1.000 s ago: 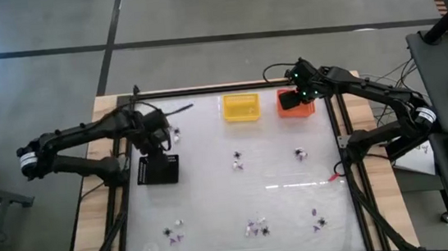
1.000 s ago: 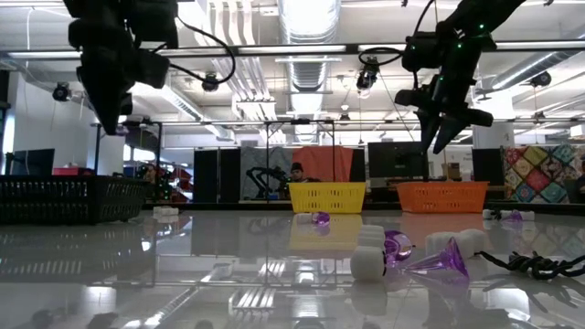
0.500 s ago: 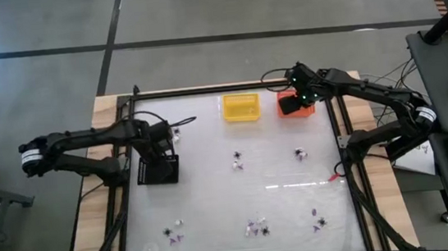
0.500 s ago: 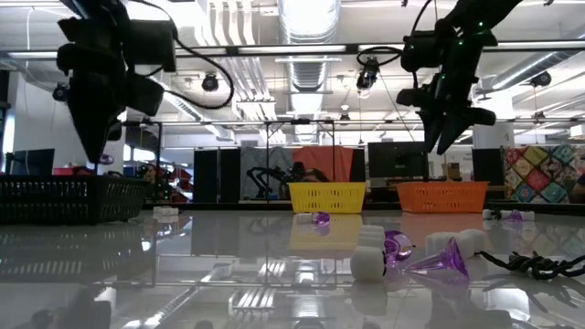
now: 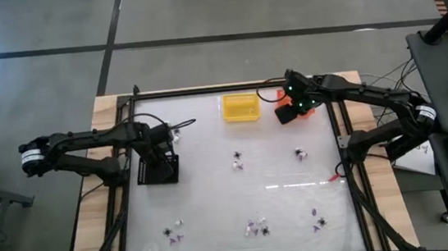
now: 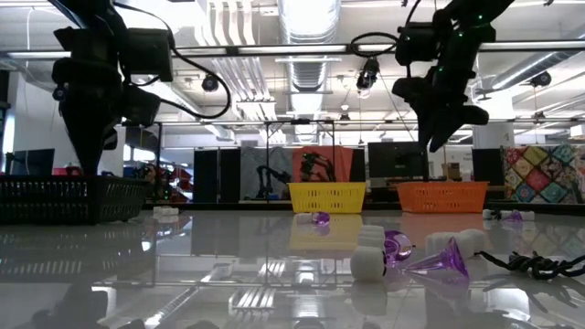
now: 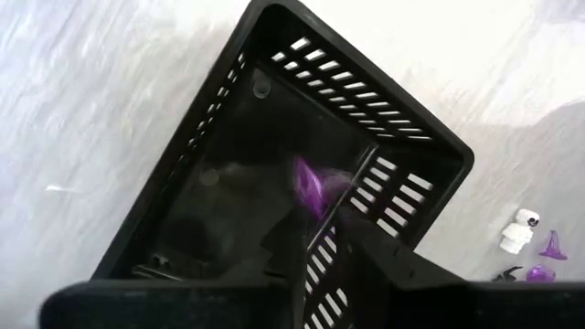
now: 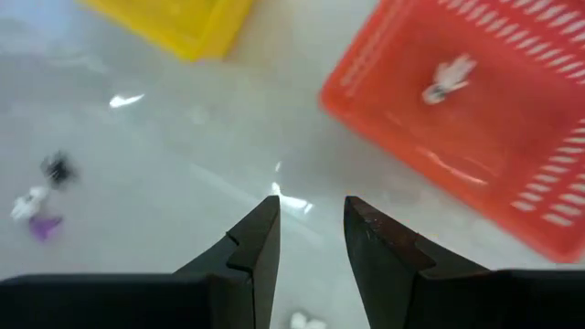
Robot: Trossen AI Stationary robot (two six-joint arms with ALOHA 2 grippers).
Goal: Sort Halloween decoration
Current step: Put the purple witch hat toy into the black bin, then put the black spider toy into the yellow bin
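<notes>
My left gripper points down over the black mesh basket. In the left wrist view a blurred purple trinket shows just ahead of that gripper, inside the basket's opening; whether it is held I cannot tell. My right gripper is open and holds nothing. It hangs above the table just in front of the orange basket. A white trinket lies in the orange basket.
Loose trinkets lie in small groups mid-table and along the near edge. A few more sit beside the black basket's far side. A black frame runs around the table.
My left gripper has sunk toward the black basket's opening. The purple trinket that showed at its tip in the low view no longer shows there. My right gripper has swung from over the orange basket to just in front of it.
</notes>
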